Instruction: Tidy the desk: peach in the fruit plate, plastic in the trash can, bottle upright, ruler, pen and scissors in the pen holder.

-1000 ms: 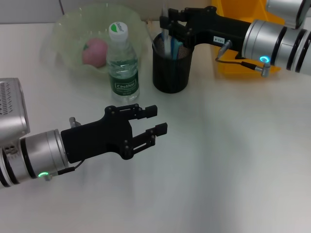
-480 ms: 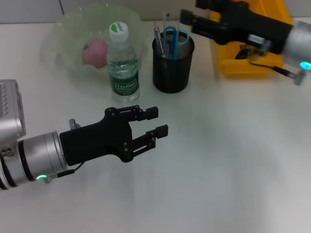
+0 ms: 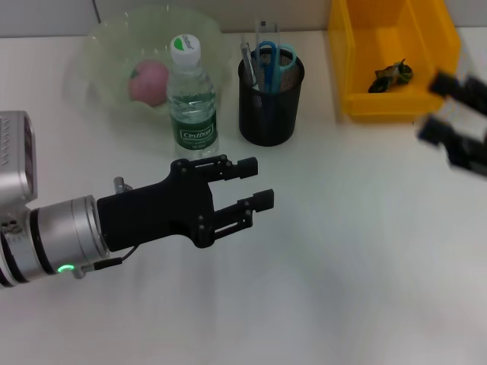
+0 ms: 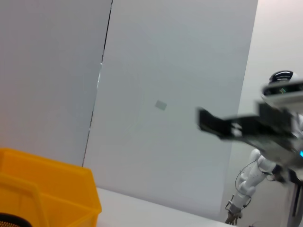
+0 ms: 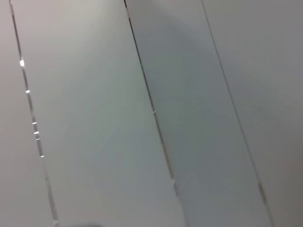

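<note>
While the left gripper (image 3: 255, 182) hovers over the white desk (image 3: 342, 266) near the middle, its black fingers spread apart and holding nothing, the right gripper (image 3: 449, 114) sits blurred at the right edge of the head view, just in front of the yellow trash can (image 3: 358, 68), with its two fingers apart and empty. At the back of the desk stands the pale green fruit plate (image 3: 99, 46), a translucent bowl with a wavy rim, and the pink peach (image 3: 148, 81) lies inside it. Just in front of the plate, the clear water bottle (image 3: 192, 99) stands upright, green label facing forward, white and green cap on top. Beside the bottle, toward the robot's right, is the black mesh pen holder (image 3: 270, 103). Blue-handled scissors (image 3: 272, 57) stand in it with handles up, a silver pen (image 3: 246, 59) leans at its rim, and a clear ruler (image 3: 262, 32) rises behind them. Farther right, the trash can holds a small dark crumpled piece of plastic (image 3: 392, 74) on its floor. From the left wrist camera, a corner of the yellow bin (image 4: 47, 189) shows low in view against a pale panelled wall (image 4: 165, 71), with the other arm's blurred black gripper farther off. Only grey wall panels appear from the right wrist camera.
</note>
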Motion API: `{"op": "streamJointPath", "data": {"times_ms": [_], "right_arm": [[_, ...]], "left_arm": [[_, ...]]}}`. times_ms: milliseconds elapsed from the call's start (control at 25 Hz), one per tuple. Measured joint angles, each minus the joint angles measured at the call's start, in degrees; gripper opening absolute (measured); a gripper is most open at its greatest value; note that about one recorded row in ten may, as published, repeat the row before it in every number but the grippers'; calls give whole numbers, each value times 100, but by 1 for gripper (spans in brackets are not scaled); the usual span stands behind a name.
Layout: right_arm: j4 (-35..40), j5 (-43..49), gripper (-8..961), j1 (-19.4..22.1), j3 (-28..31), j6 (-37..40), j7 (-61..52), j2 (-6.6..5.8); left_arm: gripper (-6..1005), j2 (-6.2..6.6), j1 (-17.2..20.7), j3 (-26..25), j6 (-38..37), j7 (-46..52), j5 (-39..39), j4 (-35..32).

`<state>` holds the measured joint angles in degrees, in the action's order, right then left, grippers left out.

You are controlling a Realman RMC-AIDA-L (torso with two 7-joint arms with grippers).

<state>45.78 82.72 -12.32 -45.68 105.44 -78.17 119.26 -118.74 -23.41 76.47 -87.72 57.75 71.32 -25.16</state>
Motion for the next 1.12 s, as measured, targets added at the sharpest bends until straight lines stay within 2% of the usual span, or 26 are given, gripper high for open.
{"op": "streamJointPath", "data": {"times_ms": [80,160,240,400,720,920,1120], "right_arm": [[-187,366,763,131,336,397,219,7],[-467,606,812,268,579,689,631,8],[-753,811,817,425,719,905,1221,7],[-1264,1218,820,623,814,1062,2162,12],[-1693,1906,819,582,794,1058,2585,6],[-1560,2243,819,550,813,1197,2645,-22],[-1355,2482,819,539,827,1207,2592,-26]], "left_arm": [[514,2,-7,-2,-7,23,-7,-8],[573,20,-26,-2,-27,31,-10,-14],[632,39,-30,24,-63,31,27,-14],[712,55,18,52,-194,-124,201,-23],[797,56,299,73,-408,-546,317,-39],[796,74,428,48,-564,-721,697,-61],[762,115,591,92,-638,-734,752,-67]]}}
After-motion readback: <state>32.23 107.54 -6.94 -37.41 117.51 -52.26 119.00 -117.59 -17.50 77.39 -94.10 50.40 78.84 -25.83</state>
